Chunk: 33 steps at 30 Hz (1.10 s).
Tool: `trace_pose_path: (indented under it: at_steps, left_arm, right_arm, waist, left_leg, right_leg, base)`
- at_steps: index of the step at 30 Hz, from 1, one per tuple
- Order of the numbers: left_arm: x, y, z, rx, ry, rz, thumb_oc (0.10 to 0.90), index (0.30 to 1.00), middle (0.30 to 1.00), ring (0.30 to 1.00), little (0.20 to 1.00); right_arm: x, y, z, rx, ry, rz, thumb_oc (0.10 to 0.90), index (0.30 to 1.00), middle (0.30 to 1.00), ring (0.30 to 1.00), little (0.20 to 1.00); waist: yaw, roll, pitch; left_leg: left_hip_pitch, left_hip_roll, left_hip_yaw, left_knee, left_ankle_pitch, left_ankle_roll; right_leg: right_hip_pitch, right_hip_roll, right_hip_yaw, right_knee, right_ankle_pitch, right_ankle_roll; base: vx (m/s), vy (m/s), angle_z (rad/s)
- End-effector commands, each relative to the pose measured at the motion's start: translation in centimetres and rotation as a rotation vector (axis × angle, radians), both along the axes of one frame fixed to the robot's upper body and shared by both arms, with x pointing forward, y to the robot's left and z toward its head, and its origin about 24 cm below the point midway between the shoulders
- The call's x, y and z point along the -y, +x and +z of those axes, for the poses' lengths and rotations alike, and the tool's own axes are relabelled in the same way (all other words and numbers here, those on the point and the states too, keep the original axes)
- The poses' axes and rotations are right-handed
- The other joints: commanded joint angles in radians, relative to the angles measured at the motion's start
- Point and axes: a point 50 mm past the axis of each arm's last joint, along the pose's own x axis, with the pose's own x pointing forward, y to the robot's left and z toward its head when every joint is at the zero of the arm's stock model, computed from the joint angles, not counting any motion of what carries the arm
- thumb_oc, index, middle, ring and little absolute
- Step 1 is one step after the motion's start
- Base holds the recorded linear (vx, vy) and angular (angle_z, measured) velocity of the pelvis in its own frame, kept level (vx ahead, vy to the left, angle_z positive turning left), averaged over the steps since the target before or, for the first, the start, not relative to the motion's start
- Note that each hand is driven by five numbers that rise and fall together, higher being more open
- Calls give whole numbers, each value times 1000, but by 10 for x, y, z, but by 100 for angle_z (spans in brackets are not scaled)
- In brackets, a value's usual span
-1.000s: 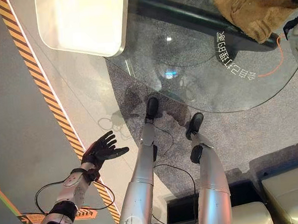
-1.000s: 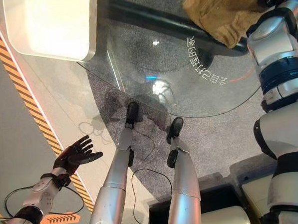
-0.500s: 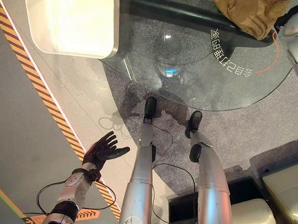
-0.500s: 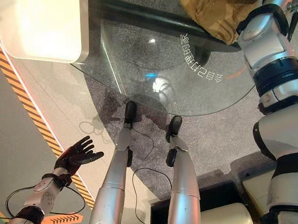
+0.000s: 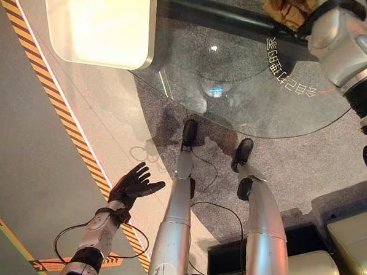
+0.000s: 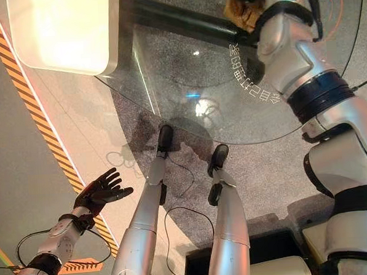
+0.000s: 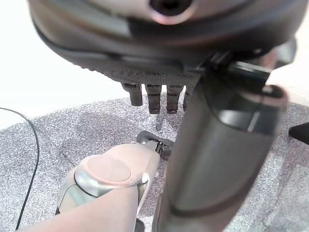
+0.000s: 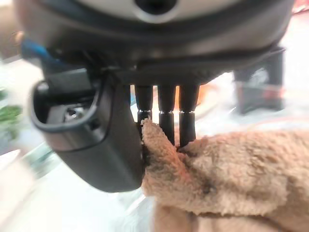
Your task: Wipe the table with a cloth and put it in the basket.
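Glass table [image 5: 242, 79] bears fluffy tan cloth [image 8: 227, 179] (right hand [image 8: 166, 116] pinching it).

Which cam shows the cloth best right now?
Right wrist view: the tan cloth is close up, with the right hand pinching a fold between thumb and fingers. Both eye views catch just a corner of it at the top of the picture, mostly hidden behind the right arm.
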Motion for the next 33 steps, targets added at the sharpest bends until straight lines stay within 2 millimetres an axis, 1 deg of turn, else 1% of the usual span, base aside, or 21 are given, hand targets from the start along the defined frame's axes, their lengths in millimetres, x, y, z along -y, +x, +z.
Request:
trace_pose_path:
  at_steps: [1, 3, 7, 15, 16, 18, 25, 30, 33]
  left_arm:
    - [-4, -12, -13, -46, 41, 26, 800, 900, 900, 900, 900]
    - [-3, -12, -13, -46, 40, 29, 800, 900, 900, 900, 900]
    - [-3, -10, -13, -39, 36, 37, 800, 900, 900, 900, 900]
    - [-3, -3, -8, -37, 39, 55, 800, 900, 900, 900, 900]
    - [-3, 1, -5, -24, 39, 59, 800, 900, 900, 900, 900]
    - [-3, 3, -4, -24, 42, 60, 800, 900, 900, 900, 900]
    - [-3, 7, -1, -23, 43, 67, 800, 900, 900, 900, 900]
    - [-4, 10, 3, -3, 46, 80, 800, 900, 900, 900, 900]
    - [-2, 12, 6, 18, 47, 88, 800, 900, 900, 900, 900]
  right_arm:
    - [-59, -20, 4, 34, -177, 220, 100, 300, 300, 300, 200]
    - [-70, -23, -5, -3, -197, 276, 100, 300, 300, 300, 200]
    - [-87, -29, -20, -61, -223, 364, 100, 300, 300, 300, 200]
    - [-109, -41, -46, -171, -276, 506, 100, 300, 300, 300, 200]
    - [-113, -45, -46, -176, -290, 533, 100, 300, 300, 300, 200]
    - [-118, -49, -50, -190, -300, 568, 100, 300, 300, 300, 200]
    - [-128, -57, -55, -204, -312, 639, 100, 300, 300, 300, 200]
    - [-127, -57, -56, -199, -304, 630, 100, 300, 300, 300, 200]
    - [-123, -53, -56, -187, -286, 608, 100, 300, 300, 300, 200]
  waist:
    - [17, -3, -11]
    - [16, -4, -11]
    - [13, -6, -11]
    - [1, -15, -11]
    - [-2, -16, -11]
    - [-4, -19, -11]
    - [-10, -25, -11]
    - [-11, -26, -11]
    - [-10, -24, -11]
  left_leg:
    - [21, -82, 110, 109, -145, 91]
    - [19, -83, 110, 109, -143, 92]
    - [19, -83, 112, 107, -140, 92]
    - [19, -83, 115, 106, -135, 96]
    - [-11, -83, 117, 104, -105, 100]
    - [-12, -83, 117, 105, -105, 101]
    - [-13, -82, 117, 109, -105, 102]
    - [-12, -84, 115, 110, -104, 103]
    - [-11, -86, 114, 108, -104, 103]
  right_leg:
    - [90, 60, -49, -212, 103, 12]
    - [87, 62, -50, -209, 102, 11]
    - [86, 65, -48, -206, 100, 11]
    - [83, 72, -44, -207, 104, 13]
    - [58, 73, -54, -216, 133, 5]
    - [57, 75, -52, -216, 134, 6]
    - [55, 80, -48, -215, 138, 8]
    - [56, 81, -47, -214, 140, 8]
    - [55, 81, -46, -215, 141, 8]
  base:
    - [8, -2, 3]
    - [11, -1, 3]
    - [3, 0, 1]
    - [-5, 2, 0]
    - [-42, 7, 1]
    - [-21, -1, 1]
    - [0, 0, 0]
    - [0, 0, 0]
    - [0, 0, 0]
